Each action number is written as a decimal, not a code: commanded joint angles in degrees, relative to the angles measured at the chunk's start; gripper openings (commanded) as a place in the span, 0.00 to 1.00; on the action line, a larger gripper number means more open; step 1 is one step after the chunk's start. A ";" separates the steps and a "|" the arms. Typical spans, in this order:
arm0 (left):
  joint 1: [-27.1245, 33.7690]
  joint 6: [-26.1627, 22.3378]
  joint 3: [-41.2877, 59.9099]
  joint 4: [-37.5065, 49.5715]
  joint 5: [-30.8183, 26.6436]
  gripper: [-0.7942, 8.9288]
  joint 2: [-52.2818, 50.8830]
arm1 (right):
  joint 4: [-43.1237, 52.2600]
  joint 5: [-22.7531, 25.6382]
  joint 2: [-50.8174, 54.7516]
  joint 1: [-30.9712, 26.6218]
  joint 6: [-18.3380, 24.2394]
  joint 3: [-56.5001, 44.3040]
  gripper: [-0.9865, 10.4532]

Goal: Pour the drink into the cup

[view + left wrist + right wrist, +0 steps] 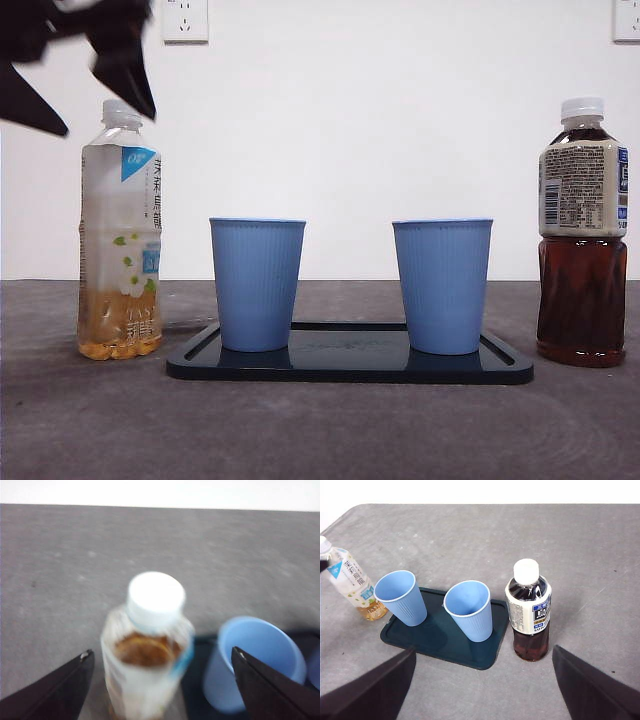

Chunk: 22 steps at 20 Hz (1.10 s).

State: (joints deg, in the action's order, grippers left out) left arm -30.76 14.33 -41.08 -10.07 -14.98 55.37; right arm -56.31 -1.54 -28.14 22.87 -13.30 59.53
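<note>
A clear bottle of pale tea (120, 240) with a white cap stands left of the tray. My left gripper (105, 118) hangs just above its cap, open; in the left wrist view the bottle (150, 645) sits between the spread jaws of that gripper (162, 652), untouched. Two blue cups (257, 283) (442, 285) stand upright on the dark tray (350, 368). A bottle of dark tea (583, 240) stands right of the tray. My right gripper (482, 651) is open, high above the table and back from the dark bottle (530, 615).
The grey table (320, 430) runs to a white wall with sockets (185, 18). The nearer cup (255, 660) stands close beside the pale bottle. Bare table lies in front of the tray.
</note>
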 commanded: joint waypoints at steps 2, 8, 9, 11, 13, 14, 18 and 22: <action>-2.43 0.37 -1.57 -12.24 3.28 0.54 -11.93 | 0.55 -0.13 -0.13 0.31 0.31 0.92 0.46; -3.34 1.03 -5.20 -30.62 4.98 0.53 -30.23 | -3.15 -6.38 -0.17 0.31 6.91 0.92 0.46; -3.34 0.24 -5.42 -31.36 6.32 0.53 -32.00 | -3.41 -8.52 -0.17 0.31 7.56 0.92 0.46; -3.34 0.13 -5.53 -33.00 10.64 0.53 -34.34 | -3.19 -12.28 -0.17 0.31 7.61 0.92 0.46; -3.34 0.39 -5.53 -34.32 14.23 0.53 -34.86 | -2.84 -12.90 -0.17 0.28 7.54 0.92 0.46; -3.34 0.70 -5.53 -34.47 14.47 0.53 -34.86 | -2.82 -13.03 -0.17 0.28 7.54 0.92 0.46; -3.34 0.87 -5.53 -34.16 14.47 0.20 -34.84 | -2.86 -13.05 -0.17 0.28 7.74 0.92 0.25; -3.34 0.09 -5.53 -33.73 14.43 0.11 -34.84 | -2.93 -13.62 -0.17 0.28 8.85 0.90 0.10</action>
State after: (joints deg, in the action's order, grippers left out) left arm -33.67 14.92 -45.87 -44.53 -0.84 20.45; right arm -59.72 -14.92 -28.14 22.87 -5.13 59.53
